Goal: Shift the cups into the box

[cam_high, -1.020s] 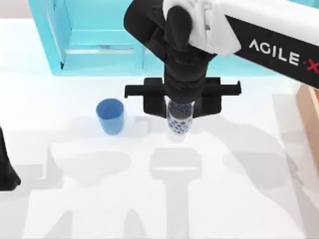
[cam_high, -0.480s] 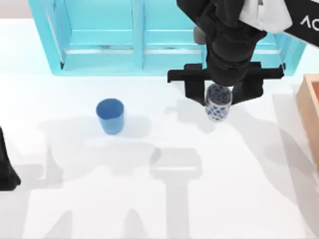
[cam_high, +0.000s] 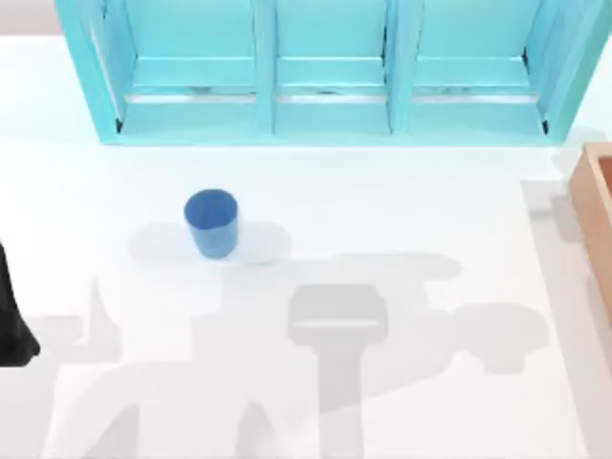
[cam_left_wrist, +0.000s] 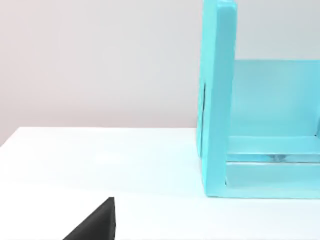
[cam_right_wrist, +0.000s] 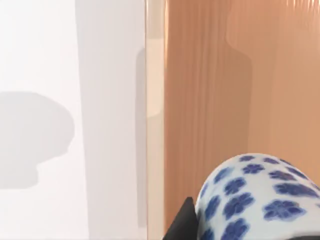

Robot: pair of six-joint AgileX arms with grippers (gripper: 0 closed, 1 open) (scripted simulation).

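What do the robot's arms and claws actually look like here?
Little of them is visible, all plain matte black without markings or cables: the left gripper, a dark angular, tapering piece at the table's left edge and, up close, a sharp-cornered flat wedge; the right gripper, one angular finger beside the white cup with dark-blue flower pattern.

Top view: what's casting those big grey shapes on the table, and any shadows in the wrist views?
Top view: soft grey arm-shaped shadows fall across the white table, with a small one beside the blue cup. Right wrist view: a rounded shadow on the table and a bottle-like one on the tan box, behind the patterned cup. Left wrist view: even light on the turquoise shelf.
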